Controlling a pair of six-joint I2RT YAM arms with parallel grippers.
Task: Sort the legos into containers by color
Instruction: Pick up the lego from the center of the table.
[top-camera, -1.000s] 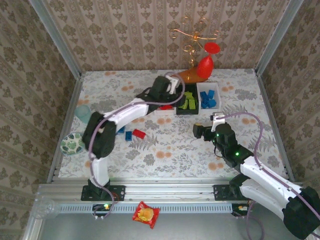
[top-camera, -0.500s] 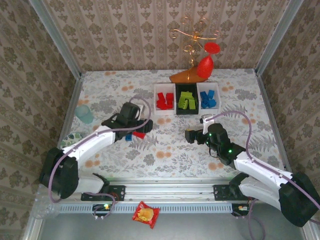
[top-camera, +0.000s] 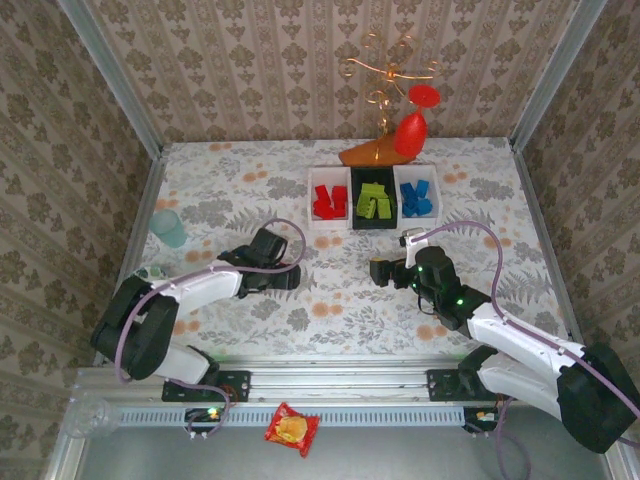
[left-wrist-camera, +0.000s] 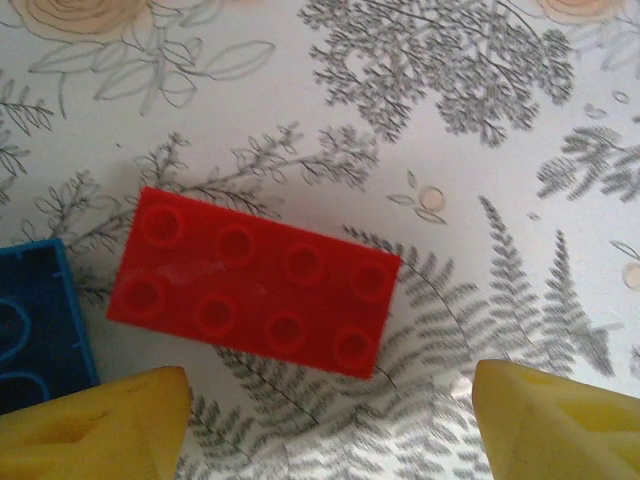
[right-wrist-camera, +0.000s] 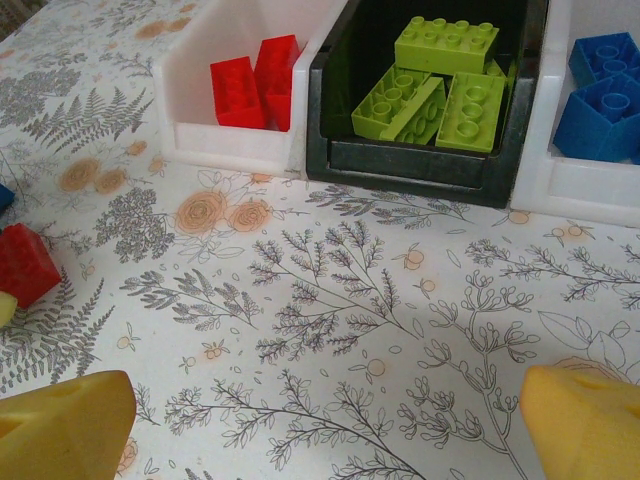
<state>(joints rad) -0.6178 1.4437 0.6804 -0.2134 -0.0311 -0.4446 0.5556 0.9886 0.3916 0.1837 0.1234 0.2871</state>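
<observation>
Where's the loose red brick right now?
In the left wrist view the red brick lies just ahead of the open left pincer, a blue brick beside it.

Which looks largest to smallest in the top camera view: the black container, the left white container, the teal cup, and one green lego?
1. Black container and left white container: about alike, so unranked.
2. Teal cup: smaller.
3. Green lego: clearly smallest.
</observation>
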